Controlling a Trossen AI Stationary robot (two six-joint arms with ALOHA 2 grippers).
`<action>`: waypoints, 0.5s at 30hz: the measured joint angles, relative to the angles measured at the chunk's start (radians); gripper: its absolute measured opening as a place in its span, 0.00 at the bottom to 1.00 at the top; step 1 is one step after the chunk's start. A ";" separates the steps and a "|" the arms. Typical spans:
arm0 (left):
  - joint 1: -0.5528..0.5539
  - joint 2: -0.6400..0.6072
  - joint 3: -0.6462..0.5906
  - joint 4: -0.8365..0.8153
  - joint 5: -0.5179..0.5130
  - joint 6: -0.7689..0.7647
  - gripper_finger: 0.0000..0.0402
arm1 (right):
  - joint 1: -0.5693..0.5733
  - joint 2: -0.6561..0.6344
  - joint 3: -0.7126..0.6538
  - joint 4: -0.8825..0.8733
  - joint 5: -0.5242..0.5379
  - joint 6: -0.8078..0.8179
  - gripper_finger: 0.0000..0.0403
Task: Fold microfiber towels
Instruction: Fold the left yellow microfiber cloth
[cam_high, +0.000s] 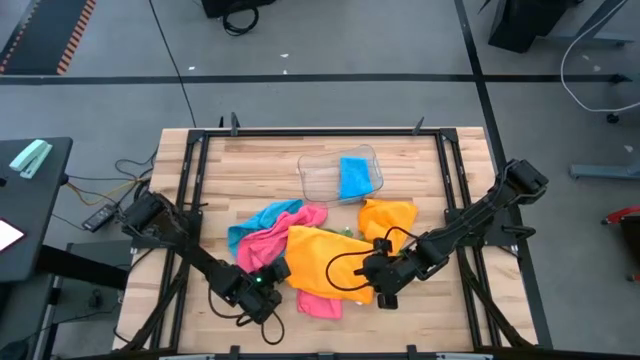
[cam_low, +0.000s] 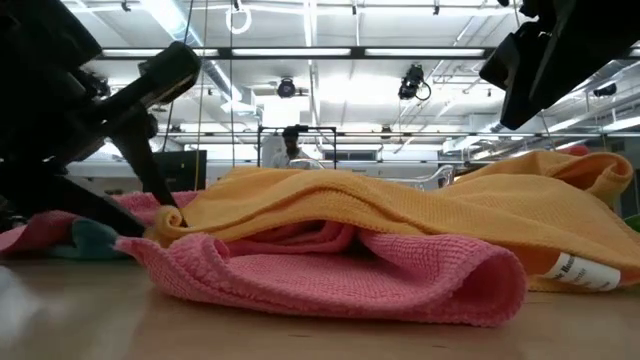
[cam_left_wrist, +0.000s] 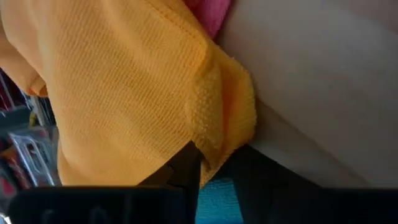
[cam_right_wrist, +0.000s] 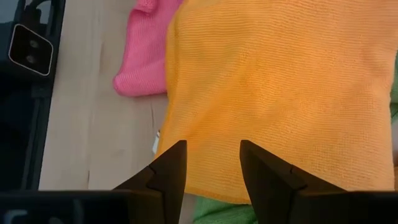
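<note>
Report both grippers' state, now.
Left gripper: closing on the orange towel corner.
Right gripper: open, above the same towel, holding nothing.

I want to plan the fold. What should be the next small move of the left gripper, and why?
Probably finish closing on the corner. The left gripper has the corner of the orange microfiber towel between its fingers, with the pink microfiber towel under it. The right gripper hovers open over the opposite edge.

I count two orange towels (cam_high: 325, 262), two blue towels (cam_high: 354, 177), one pink towel (cam_high: 268, 243), one clear tray (cam_high: 318, 180), one table (cam_high: 400, 320).
</note>
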 joint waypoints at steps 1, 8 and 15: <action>-0.005 -0.001 0.000 0.001 0.000 -0.022 0.19 | 0.000 0.000 0.000 -0.004 0.014 -0.001 0.39; -0.023 -0.073 -0.001 -0.002 0.066 -0.199 0.04 | 0.000 0.000 0.000 0.004 0.141 -0.055 0.39; -0.001 -0.229 0.000 -0.004 0.236 -0.432 0.03 | -0.009 0.000 0.000 0.033 0.155 -0.084 0.39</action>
